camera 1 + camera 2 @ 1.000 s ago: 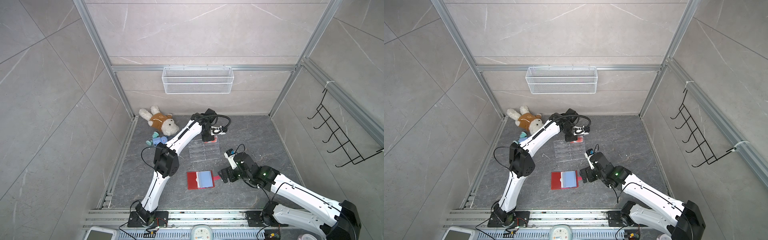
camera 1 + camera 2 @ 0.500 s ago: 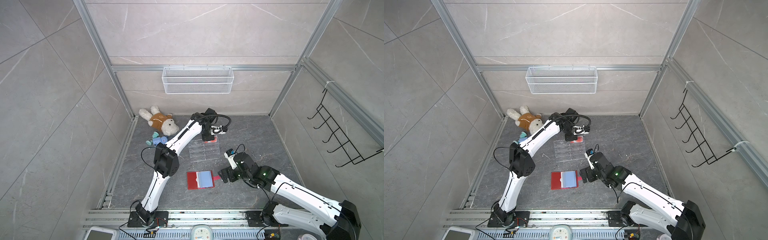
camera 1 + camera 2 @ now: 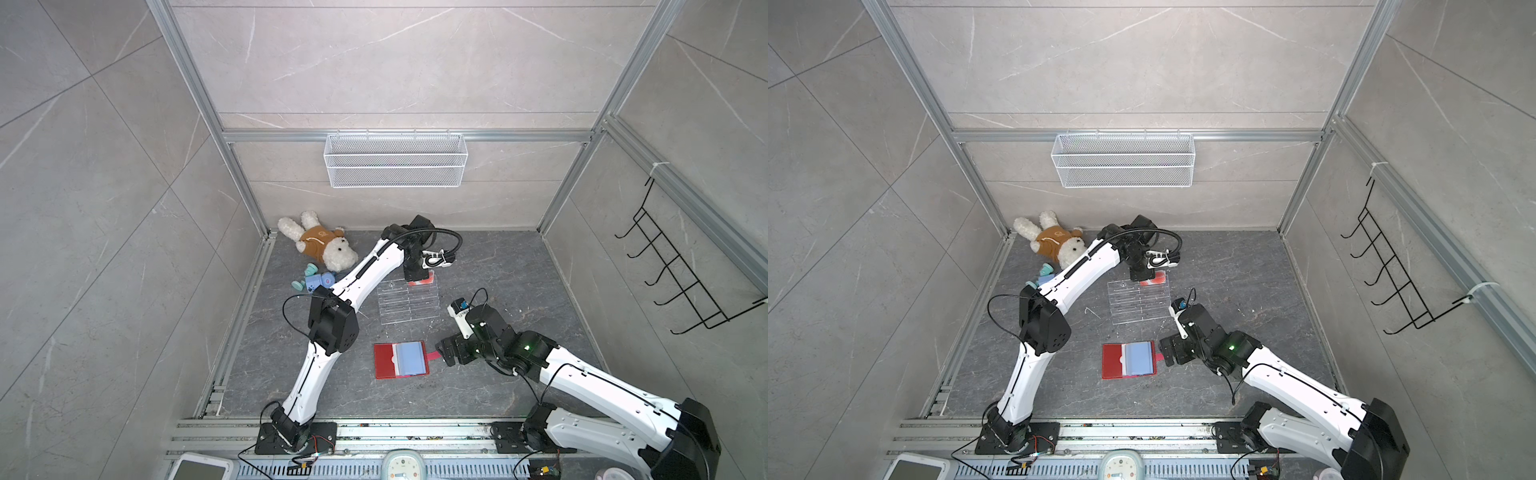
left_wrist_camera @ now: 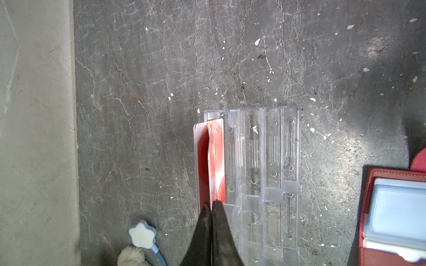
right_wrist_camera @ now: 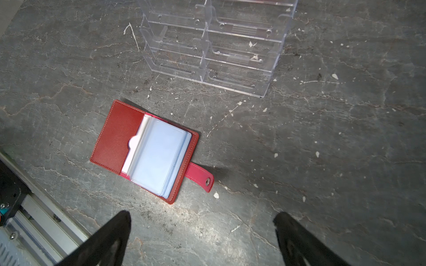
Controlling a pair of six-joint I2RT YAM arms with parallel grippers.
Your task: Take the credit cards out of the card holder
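1. The left gripper (image 4: 211,205) is clenched. Its fingertips seem to pinch the near end of a credit card (image 4: 217,161), though the contact is hard to make out.
2. That card stands straight ahead of the fingertips, in the end tier of the clear acrylic stand (image 4: 272,161), leaning against a stack of credit cards (image 4: 200,161).
3. The right gripper (image 5: 202,215) is spread wide and holds nothing.
4. The red card holder (image 5: 115,135) lies open just ahead of it, not touching, with its snap strap (image 5: 199,175) nearest the fingers.
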